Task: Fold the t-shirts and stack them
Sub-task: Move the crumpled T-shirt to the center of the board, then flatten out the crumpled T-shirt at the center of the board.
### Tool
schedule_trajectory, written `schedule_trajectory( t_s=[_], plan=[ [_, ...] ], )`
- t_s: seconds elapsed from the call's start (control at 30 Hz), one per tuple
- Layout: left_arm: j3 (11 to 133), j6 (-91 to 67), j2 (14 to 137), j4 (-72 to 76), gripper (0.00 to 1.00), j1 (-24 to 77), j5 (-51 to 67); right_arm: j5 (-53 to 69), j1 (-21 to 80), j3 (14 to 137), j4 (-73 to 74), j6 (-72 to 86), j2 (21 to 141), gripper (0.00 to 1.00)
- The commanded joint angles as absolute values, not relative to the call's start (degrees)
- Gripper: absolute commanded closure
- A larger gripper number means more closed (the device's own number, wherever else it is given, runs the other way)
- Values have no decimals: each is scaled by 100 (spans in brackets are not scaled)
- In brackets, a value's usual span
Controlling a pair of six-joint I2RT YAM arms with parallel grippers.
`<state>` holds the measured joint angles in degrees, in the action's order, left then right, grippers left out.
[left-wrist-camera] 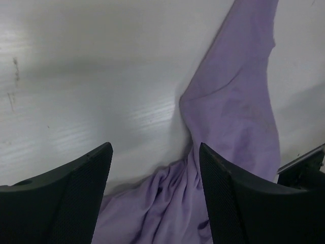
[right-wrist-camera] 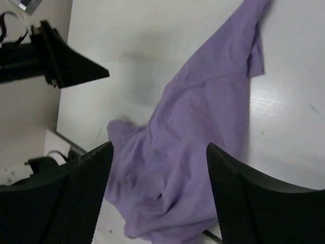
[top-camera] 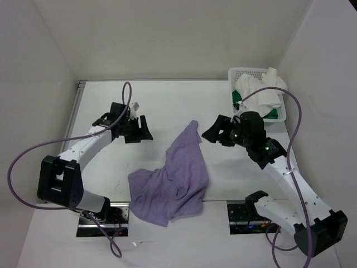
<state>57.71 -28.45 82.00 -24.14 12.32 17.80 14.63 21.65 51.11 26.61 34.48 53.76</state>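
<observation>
The soft, matte lavender t-shirt (top-camera: pixel 173 178) lies crumpled at the table's (top-camera: pixel 167 100) near edge, 1 narrow end tapering toward the middle. The white t-shirt (top-camera: pixel 259 89) and green t-shirt (top-camera: pixel 272 114) are bunched in the perforated plastic basket (top-camera: pixel 245 71) at the far right corner. The left gripper (top-camera: pixel 134 128) and right gripper (top-camera: pixel 215 131) flank the lavender cloth, jaws spread, gripping nothing.

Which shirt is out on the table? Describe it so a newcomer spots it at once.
On the white table, look at the middle, toward the near edge. There lies the lavender shirt, crumpled, one strip reaching toward the far side. It alone lies loose on the table; the white shirt and green shirt sit bundled in the white basket at the far right corner.
</observation>
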Motion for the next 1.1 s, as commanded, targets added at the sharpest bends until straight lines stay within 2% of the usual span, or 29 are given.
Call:
schedule_trajectory(
  t_s=[0.0,0.07,0.1,0.13,0.17,0.2,0.27,0.3,0.33,0.37,0.4,0.43,0.53,0.57,0.67,0.87,1.07],
  plan=[
    [5432,-2646,8262,-2479,23,1362,1784,1529,2704,4869,2953,3261,5474,21],
    [5301,-2593,8262,-2741,20,1485,2020,1390,3065,4939,2900,3313,5650,27],
    [5248,-2593,7983,-2820,20,1485,2021,1276,3276,5070,2900,3313,5782,43],
    [5247,-2593,7780,-2934,23,1555,2100,1144,3739,5158,2900,3313,6123,50],
    [5169,-2532,7578,-3005,29,1556,2031,995,3970,5246,2822,3313,6326,58],
    [5220,-2531,7333,-3102,42,1738,2030,680,4199,5404,2717,3313,6546,72],
    [5352,-2479,7330,-3383,53,1968,1960,467,4856,5719,2541,3313,7257,80],
    [5353,-2479,7443,-3471,58,2212,1960,240,5078,5826,2488,3366,7495,80],
    [5422,-2635,7444,-3541,67,2302,1873,107,5280,5914,2418,3366,7862,80],
    [5423,-2715,7444,-3603,69,2303,1872,-8,5569,5967,2339,3488,7997,76],
    [5345,-2846,7444,-3604,69,2303,1811,-104,5651,5968,2164,3559,8102,72],
    [5292,-2996,7331,-3604,69,2303,1811,-297,5651,5968,2032,3638,8156,64],
    [4949,-3699,6918,-3411,56,2303,1915,-360,5704,5827,1548,3840,8393,50],
    [4870,-3839,6821,-3358,55,2303,1829,-482,5774,5905,1547,3841,8689,44],
    [4615,-4306,6548,-3147,41,2303,1889,-1052,5976,5968,1346,4060,9061,45],
    [4316,-4570,6442,-3023,40,2303,2048,-1178,5977,5862,993,4341,9431,48],
    [3991,-4570,6293,-2963,34,2303,2171,-1424,5977,5792,993,4395,9641,50]
  ],
)
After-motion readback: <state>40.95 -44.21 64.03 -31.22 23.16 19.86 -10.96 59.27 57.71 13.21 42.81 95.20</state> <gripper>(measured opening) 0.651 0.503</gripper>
